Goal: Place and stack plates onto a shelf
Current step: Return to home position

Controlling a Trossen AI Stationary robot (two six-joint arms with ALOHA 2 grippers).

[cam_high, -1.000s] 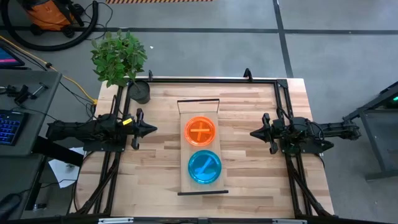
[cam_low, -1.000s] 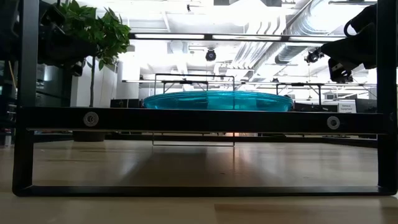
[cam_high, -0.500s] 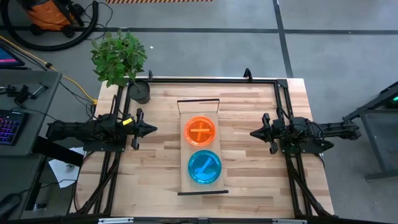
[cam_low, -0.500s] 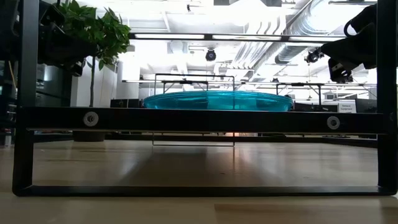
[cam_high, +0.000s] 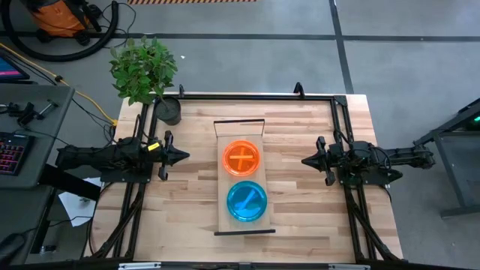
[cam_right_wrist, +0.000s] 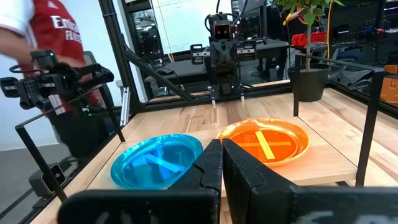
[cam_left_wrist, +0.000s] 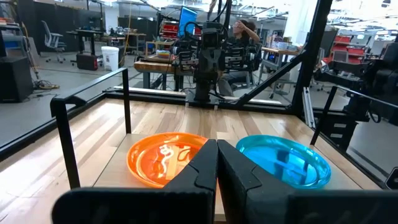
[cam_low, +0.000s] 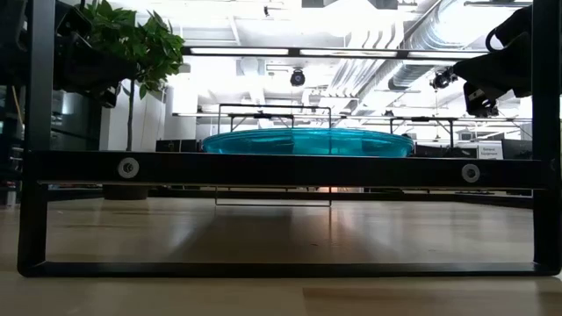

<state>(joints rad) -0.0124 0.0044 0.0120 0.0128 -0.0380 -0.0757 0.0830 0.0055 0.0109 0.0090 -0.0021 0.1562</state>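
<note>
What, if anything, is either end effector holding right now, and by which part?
Nothing is held. The left end effector and the right end effector are both shut and empty, apart from the orange plates and blue plates on the shelf.

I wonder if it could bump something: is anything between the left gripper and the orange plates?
Nothing visible does. Only wooden tabletop lies between the left gripper and the round translucent orange plastic plates on the light-wood shelf.

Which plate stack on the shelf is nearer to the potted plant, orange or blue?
The orange stack: it sits at the shelf end toward the plant; the blue stack lies farther.
</note>
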